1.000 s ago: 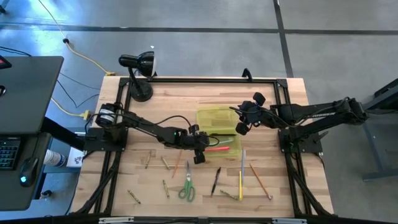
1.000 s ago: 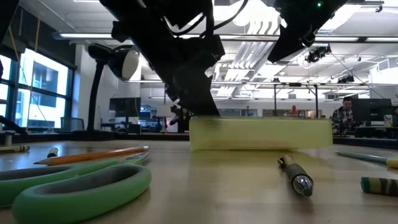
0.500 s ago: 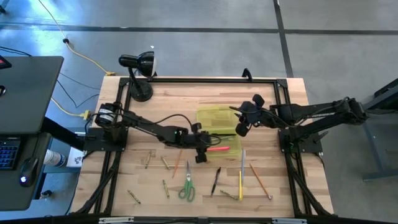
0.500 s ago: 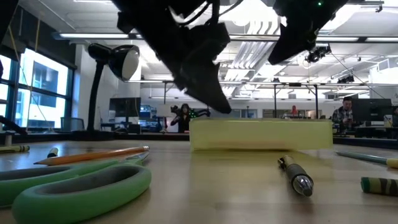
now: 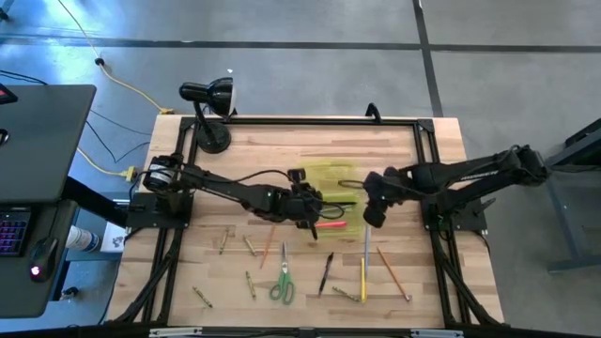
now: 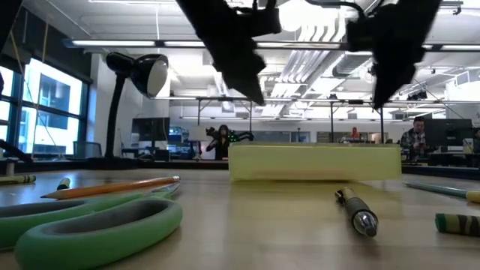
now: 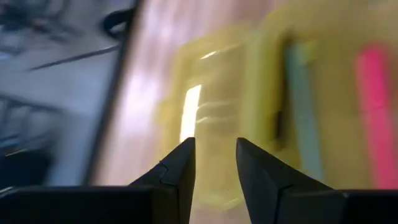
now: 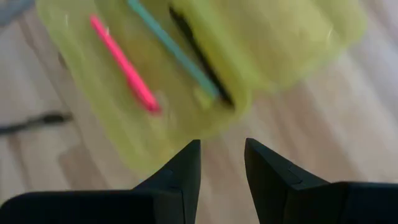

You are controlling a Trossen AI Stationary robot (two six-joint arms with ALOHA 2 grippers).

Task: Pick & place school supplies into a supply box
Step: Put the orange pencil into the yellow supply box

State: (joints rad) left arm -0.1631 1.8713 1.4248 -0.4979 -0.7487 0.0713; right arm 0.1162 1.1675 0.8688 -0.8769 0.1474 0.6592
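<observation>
**user1:** Left gripper (image 5: 313,208) is hovering right over the supply box (image 5: 331,175) near the middle of the worktop (image 5: 394,150), with its fingers (image 7: 177,171) a narrow gap apart and nothing between them as far as I can see. Right gripper (image 5: 370,212) hangs just off the box's right end, also with a narrow gap and empty. Inside the box, the wrist cams show a pink marker (image 8: 124,62), a teal pen (image 8: 174,50) and a black pen. Everything else is out on the wood: green scissors (image 5: 282,284), another black pen (image 5: 325,272), yellow pencil (image 5: 363,272), orange pencil (image 5: 393,273), and a few small brassy bits (image 5: 250,246).

**user2:** So what's the worry? Looks half sorted.

**user1:** My guess is crowding. Both arms are bunched around the same small box, so if either swings out carelessly they could clip each other or shove the box. It's light plastic and I'd expect it to slide easily. The hinged lid (image 8: 267,37) lies open flat beside the tray, and a low pass could catch it.

**user2:** And the leftovers?

**user1:** Thin pens lying flat are fiddly. With the fingers set this narrow, a gripper coming down slightly off line could roll one away instead of pinching it. The scissors look the most awkward. I can't tell from here whether they'd even fit lengthwise.
</observation>
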